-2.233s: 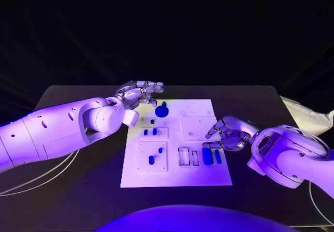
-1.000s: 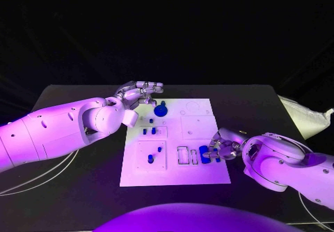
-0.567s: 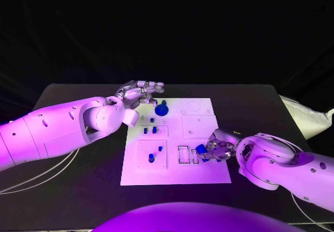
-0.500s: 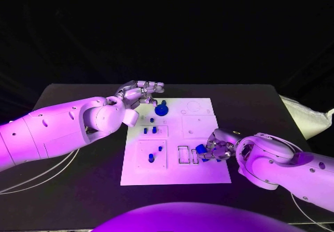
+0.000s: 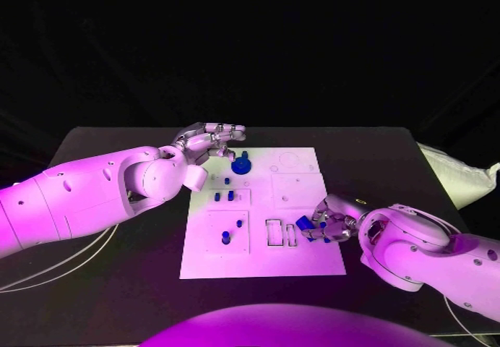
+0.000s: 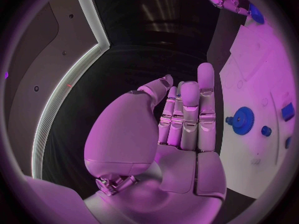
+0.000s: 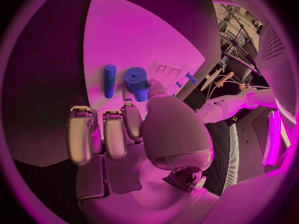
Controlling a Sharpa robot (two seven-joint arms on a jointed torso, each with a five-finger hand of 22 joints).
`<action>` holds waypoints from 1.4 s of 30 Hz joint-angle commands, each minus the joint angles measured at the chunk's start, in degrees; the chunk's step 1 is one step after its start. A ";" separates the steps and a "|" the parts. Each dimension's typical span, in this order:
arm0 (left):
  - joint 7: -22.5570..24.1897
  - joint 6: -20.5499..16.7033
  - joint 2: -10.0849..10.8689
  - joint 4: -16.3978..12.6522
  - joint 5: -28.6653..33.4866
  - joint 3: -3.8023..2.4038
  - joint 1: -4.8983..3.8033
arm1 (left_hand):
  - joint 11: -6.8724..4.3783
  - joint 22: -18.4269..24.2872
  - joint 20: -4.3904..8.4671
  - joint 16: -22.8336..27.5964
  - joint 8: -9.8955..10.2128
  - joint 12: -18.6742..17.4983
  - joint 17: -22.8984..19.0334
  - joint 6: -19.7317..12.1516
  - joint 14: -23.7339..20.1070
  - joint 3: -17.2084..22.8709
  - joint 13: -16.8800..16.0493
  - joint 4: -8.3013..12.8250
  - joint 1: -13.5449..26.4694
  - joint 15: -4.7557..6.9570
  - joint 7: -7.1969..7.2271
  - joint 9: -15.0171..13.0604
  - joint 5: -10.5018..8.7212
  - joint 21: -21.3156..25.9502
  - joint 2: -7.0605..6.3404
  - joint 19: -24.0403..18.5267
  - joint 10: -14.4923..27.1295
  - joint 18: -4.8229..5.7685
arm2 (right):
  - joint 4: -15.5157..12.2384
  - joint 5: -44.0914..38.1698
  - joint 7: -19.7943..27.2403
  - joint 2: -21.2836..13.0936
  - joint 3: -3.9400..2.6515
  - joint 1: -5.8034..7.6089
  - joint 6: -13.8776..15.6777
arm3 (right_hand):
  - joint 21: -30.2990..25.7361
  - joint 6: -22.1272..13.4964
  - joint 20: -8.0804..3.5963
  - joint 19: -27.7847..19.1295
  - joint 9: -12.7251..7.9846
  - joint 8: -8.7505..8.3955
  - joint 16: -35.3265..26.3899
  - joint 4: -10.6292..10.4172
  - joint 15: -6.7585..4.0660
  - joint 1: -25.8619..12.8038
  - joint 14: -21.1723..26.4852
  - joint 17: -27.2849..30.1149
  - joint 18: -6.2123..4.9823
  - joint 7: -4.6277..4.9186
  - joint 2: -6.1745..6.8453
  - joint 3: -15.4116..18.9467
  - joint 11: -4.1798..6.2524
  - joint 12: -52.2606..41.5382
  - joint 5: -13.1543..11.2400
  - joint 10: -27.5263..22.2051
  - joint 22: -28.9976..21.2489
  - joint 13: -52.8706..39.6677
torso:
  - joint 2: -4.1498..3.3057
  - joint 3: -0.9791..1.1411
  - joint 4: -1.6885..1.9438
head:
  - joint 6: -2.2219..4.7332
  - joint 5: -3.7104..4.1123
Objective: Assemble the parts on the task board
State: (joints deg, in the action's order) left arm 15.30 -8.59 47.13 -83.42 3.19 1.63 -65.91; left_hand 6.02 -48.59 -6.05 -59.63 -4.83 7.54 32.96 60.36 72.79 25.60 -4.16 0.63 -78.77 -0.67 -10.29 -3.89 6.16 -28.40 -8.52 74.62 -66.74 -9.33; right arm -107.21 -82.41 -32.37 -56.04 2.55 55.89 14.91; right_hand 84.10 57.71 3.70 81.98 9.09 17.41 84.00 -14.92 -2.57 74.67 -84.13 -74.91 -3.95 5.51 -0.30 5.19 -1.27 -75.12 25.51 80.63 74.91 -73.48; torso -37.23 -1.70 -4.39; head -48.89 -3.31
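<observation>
A thick blue cylinder (image 7: 136,83) is pinched between the thumb and a fingertip of the right hand (image 5: 329,219); in the right wrist view its end is seen lifted toward the camera, while the hand's other fingers (image 7: 102,134) are curled in beside it. A thinner blue rod (image 7: 109,80) lies just beside it on the board (image 5: 313,259).

Compared with two seconds ago, the right hand has been brought down from above the board's right edge onto the two parts that lay at the near right, and the thicker one has been tilted up off the surface. From this it is judged that the pick is under way and that insertion is still to be done; the two empty slots (image 5: 282,233) just left of the hand look a likely target.

The left hand (image 5: 212,137) is held at the board's far left corner, unmoved over the same span. Its fingers (image 6: 190,114) are shown by the left wrist view to be straight, close together and holding nothing.

The grip itself is half hidden by the knuckles in the head view and is made plain only by the right wrist camera. A blue gear (image 5: 242,165) is seen in the head view near the left hand; the left wrist view shows it apart from the fingers, untouched.
</observation>
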 commanded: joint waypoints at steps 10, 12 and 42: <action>0.16 1.23 -0.25 -0.10 -0.12 -0.04 0.30 | -0.11 0.05 -0.08 0.20 -0.30 0.32 -0.05 -0.56 -0.56 -0.42 0.01 -0.01 0.18 -0.03 -0.03 0.01 -0.33 0.39 0.36 -0.27 0.33 -1.02 | -3.77 7.38 2.27 0.17 -0.49 1.79 7.11 | 0.28 0.51 -0.38 0.17 0.40 0.19 0.11 -0.42 -0.49 0.26 -3.56 -2.12 0.96 -0.06 -0.80 0.20 0.43 0.29 0.99 0.13 1.50 0.07 | -0.11 -0.01 0.07 | 0.25 -0.04; 0.16 1.25 -0.27 -0.10 -0.12 -0.04 0.33 | -0.11 0.05 -0.08 0.20 -0.30 0.32 -0.05 -0.56 -0.56 -0.42 0.01 -0.01 0.18 -0.03 -0.03 0.01 -0.33 0.39 0.36 -0.27 0.33 -1.02 | -3.63 8.61 2.21 0.98 -0.50 1.80 6.30 | 0.25 0.52 -0.38 0.12 0.41 0.19 0.05 -0.47 -0.49 0.22 -3.54 -1.99 0.95 -0.06 -0.81 0.23 0.43 0.64 1.02 -0.08 1.43 0.44 | -0.08 -0.02 0.01 | 0.24 -0.14; 0.11 1.48 -0.30 -0.22 -0.13 -0.04 0.38 | -0.11 0.05 -0.08 0.20 -0.30 0.32 -0.05 -0.56 -0.56 -0.42 0.01 -0.01 0.18 -0.03 -0.03 0.01 -0.33 0.39 0.36 -0.27 0.33 -1.02 | 0.08 7.81 -0.65 6.53 -0.46 0.86 -1.99 | -0.03 3.68 -1.28 -0.01 3.48 2.01 -0.42 -1.73 -1.52 -5.03 -3.45 -1.39 0.87 -1.59 -2.62 3.88 1.68 3.24 -1.73 -0.38 1.10 1.96 | -0.05 0.01 0.00 | -0.27 -0.67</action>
State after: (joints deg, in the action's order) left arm 15.18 -8.21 46.92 -83.48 3.18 1.63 -65.53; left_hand 6.02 -48.61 -6.05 -59.63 -4.83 7.54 32.98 60.37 72.79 25.61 -4.16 0.63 -78.77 -0.68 -10.29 -3.89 6.16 -28.40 -8.52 74.62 -66.75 -9.33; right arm -107.19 -73.19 -32.35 -49.62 2.09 56.82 14.48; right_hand 84.10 59.77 2.87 81.95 12.61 19.27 83.78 -16.68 -3.61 70.11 -83.92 -74.93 -3.94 5.13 -2.85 8.85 0.05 -72.04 24.01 80.31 74.93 -75.23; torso -37.30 -1.68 -4.38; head -49.13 -3.93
